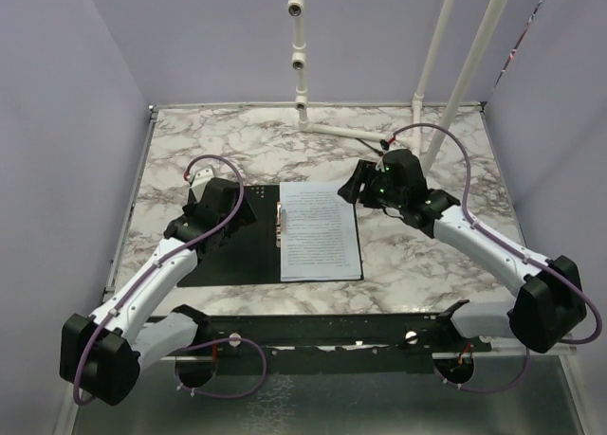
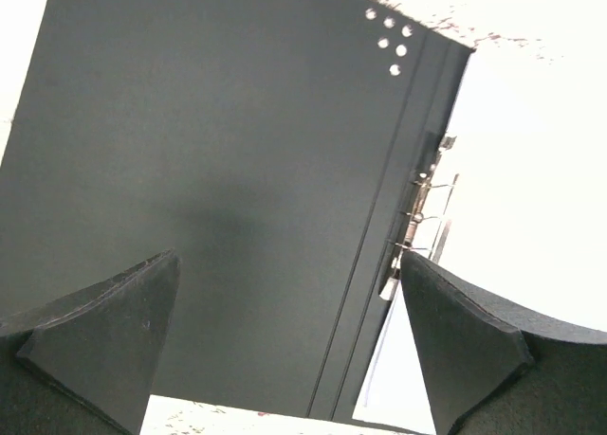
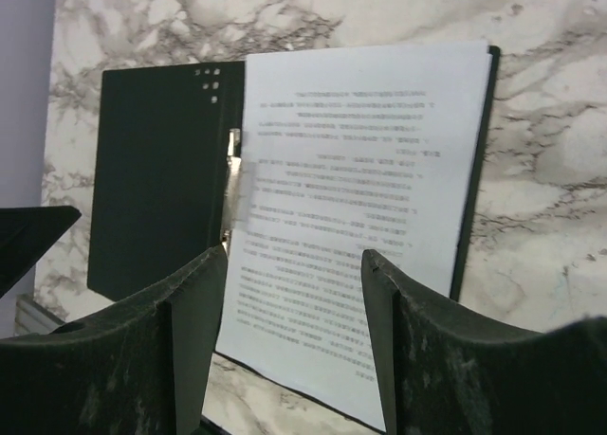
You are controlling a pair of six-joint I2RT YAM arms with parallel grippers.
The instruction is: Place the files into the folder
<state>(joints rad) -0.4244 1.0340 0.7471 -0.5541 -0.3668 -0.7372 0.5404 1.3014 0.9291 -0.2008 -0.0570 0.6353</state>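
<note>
Looking across the white-and-grey marbled bench (image 1: 427,255), we find the flat folder (image 1: 242,262) opened out at the middle, black inside facing up on both halves. We judge it is spread this way so that paper can be laid in from above with no cover in the way.

On the folder's right half rests a small stack of white sheets printed with dense black text, the files (image 1: 321,231). They are squared to the folder's edges, with a thin black margin showing along the right side and their left edge just beside the folder's spine. The folder's left half holds nothing. We judge the filing itself close to done, with closing the cover perhaps the step left.

Over the folder's left half hangs the left end effector (image 2: 289,302), its black fingers spread wide with nothing between them, perhaps poised to lift that cover. The right end effector (image 3: 289,293) hovers off the folder's far right corner, facing the sheets. Its fingers stand partly apart, pinching nothing and clear of the paper.

At the folder's spine sits the small metal clip (image 1: 278,223), touching the sheets' left edge; whether it clamps them we cannot tell.
</note>
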